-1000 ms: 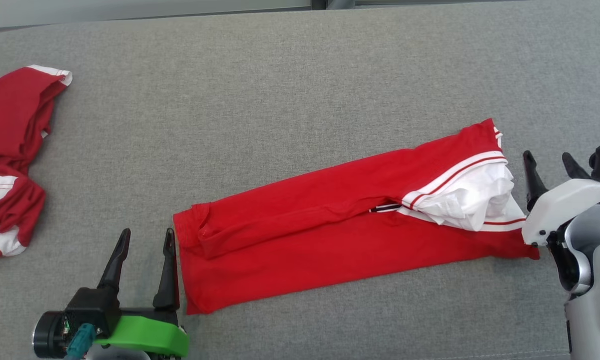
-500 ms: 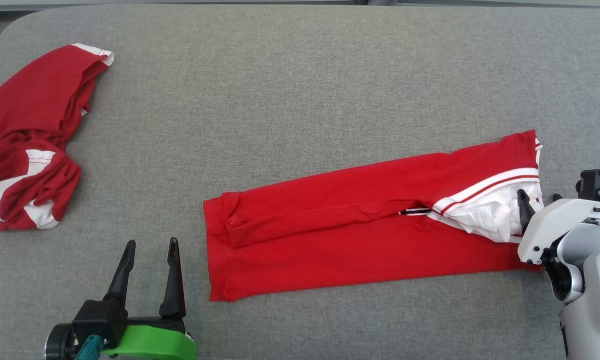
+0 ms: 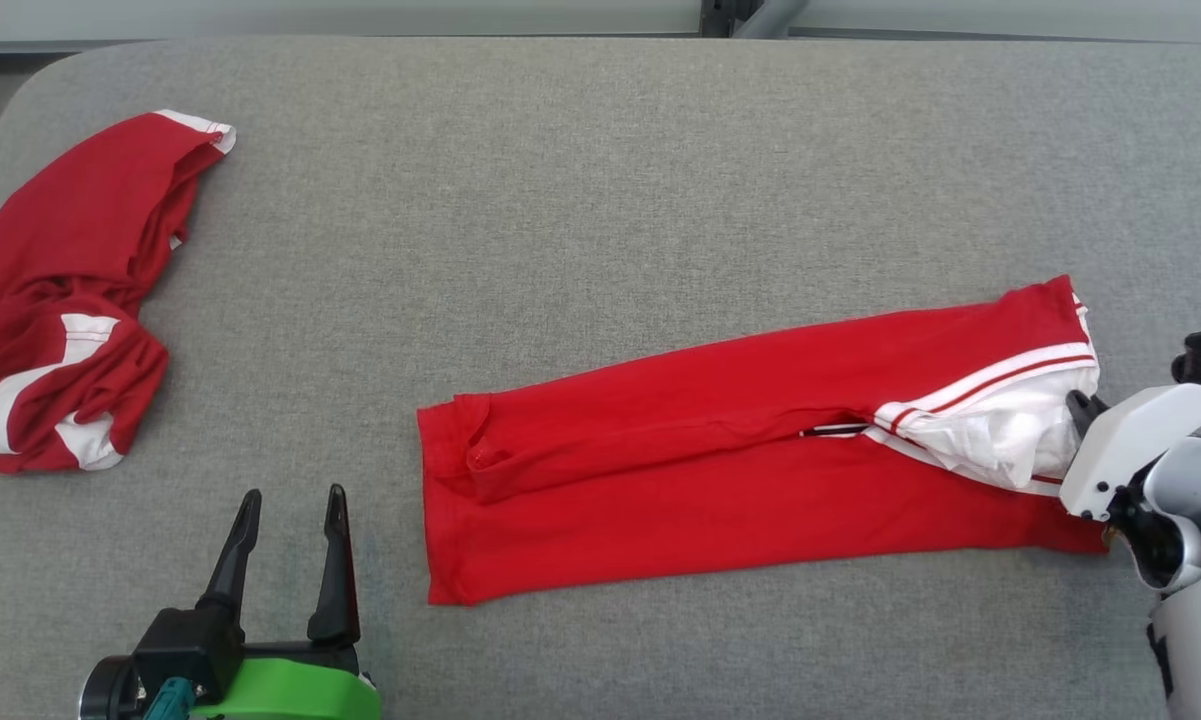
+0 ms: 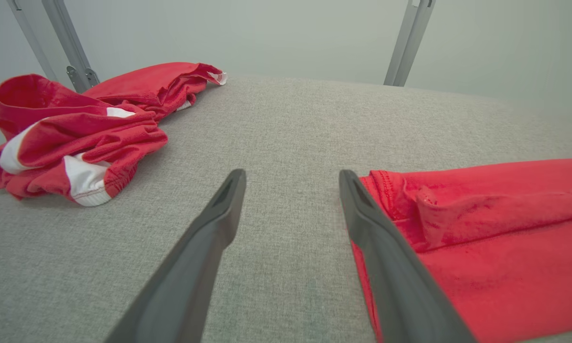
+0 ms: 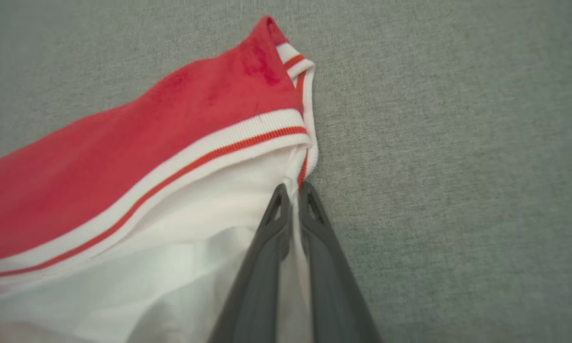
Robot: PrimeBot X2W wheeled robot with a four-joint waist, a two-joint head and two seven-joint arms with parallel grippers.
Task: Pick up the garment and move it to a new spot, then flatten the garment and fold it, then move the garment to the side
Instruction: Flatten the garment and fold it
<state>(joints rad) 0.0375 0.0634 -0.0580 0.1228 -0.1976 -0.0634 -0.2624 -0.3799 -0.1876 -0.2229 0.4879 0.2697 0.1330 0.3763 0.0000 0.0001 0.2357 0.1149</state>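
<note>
Right wrist view: right hand (image 5: 291,191) pinching the white end of the folded red garment (image 3: 720,470), right-centre on desk (image 3: 560,200). Left hand (image 3: 293,493) spread beside its other end. Best grip there too and lift evenly.

No text, brand, number or sign could be read in any view. The garment (image 3: 740,470) bore plain white-and-red striped trim, and the small dark-striped tab (image 3: 835,430) at its seam was too small to tell whether it carried lettering. The crumpled red cloth (image 3: 60,300) at the table's far left showed plain white bands.
</note>
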